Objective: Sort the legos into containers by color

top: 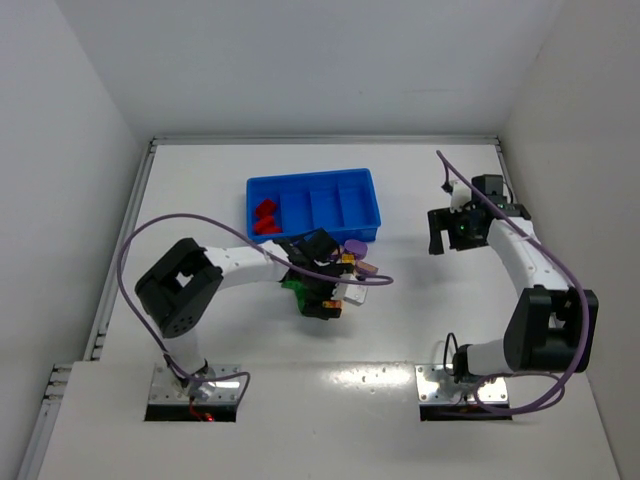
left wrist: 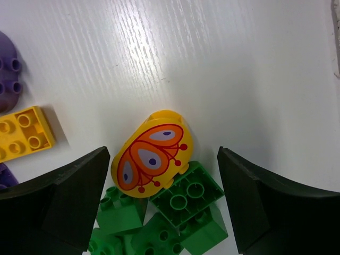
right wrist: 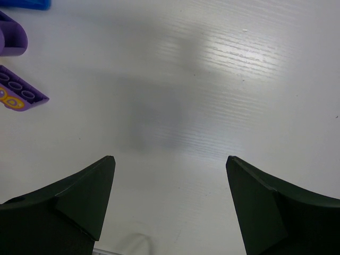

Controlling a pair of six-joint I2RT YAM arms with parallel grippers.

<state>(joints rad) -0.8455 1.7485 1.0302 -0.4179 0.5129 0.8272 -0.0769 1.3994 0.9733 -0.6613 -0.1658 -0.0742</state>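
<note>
My left gripper (top: 326, 303) hangs open over a cluster of legos in front of the blue tray (top: 372, 215). In the left wrist view its jaws straddle a yellow rounded lego with an orange pattern (left wrist: 153, 155) and several green legos (left wrist: 187, 197); both fingers stand very close to the pile. A yellow brick (left wrist: 24, 133) and a purple lego (left wrist: 8, 77) lie to the left. Red legos (top: 265, 217) sit in the tray's leftmost compartment. My right gripper (top: 437, 243) is open over bare table, right of the tray, with nothing between its fingers (right wrist: 90, 196).
Two purple legos (right wrist: 11, 37) (right wrist: 20, 94) lie at the left edge of the right wrist view, near the tray's corner (right wrist: 29, 4). The three other compartments (top: 340, 203) look empty. White walls enclose the table on three sides.
</note>
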